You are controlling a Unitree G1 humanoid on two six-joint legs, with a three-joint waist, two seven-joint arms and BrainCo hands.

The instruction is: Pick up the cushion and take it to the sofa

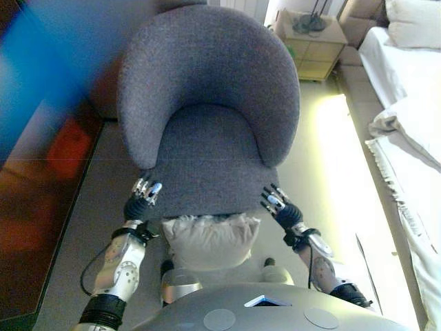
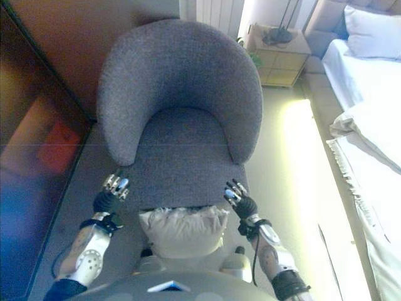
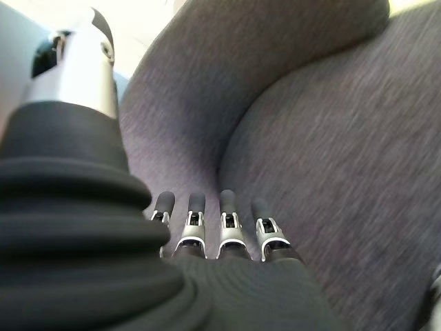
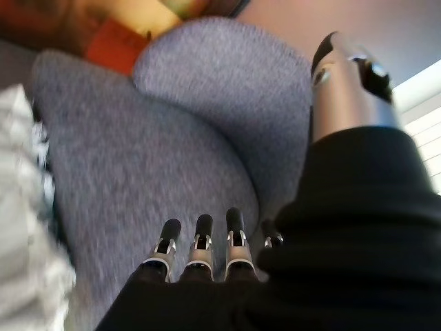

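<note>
**Cushion Waiting at the Armchair's Front Edge as Both Hands Hang Empty**

While the grey armchair [image 1: 207, 103] is filling most of the head views, its rounded back is curving round a bare seat, and a white bed [image 1: 406, 103] is running down the right side with a small wooden nightstand [image 1: 310, 38] standing beyond it by the wall. No sofa other than this seat is showing itself plainly.

The pale cushion [image 1: 210, 238] is lying just below the front edge of the seat, close against the robot's body and roughly midway between the two arms. Whether it is resting on the floor or leaning against the chair's front is not possible to tell.

The left hand [image 1: 143, 198] is hovering at the front left corner of the seat, the right hand [image 1: 277, 204] at the front right corner. Both wrist views are showing fingers stretched straight and relaxed over grey upholstery, holding nothing; a white edge of the cushion is showing in the right wrist view.

The step in hand appears to be the pickup itself. Doing it well is likely calling for both hands to be drawn back and lowered onto the cushion's two sides, pressing inward evenly, since soft stuffing could sag or slip out of a one-sided pinch.
</note>
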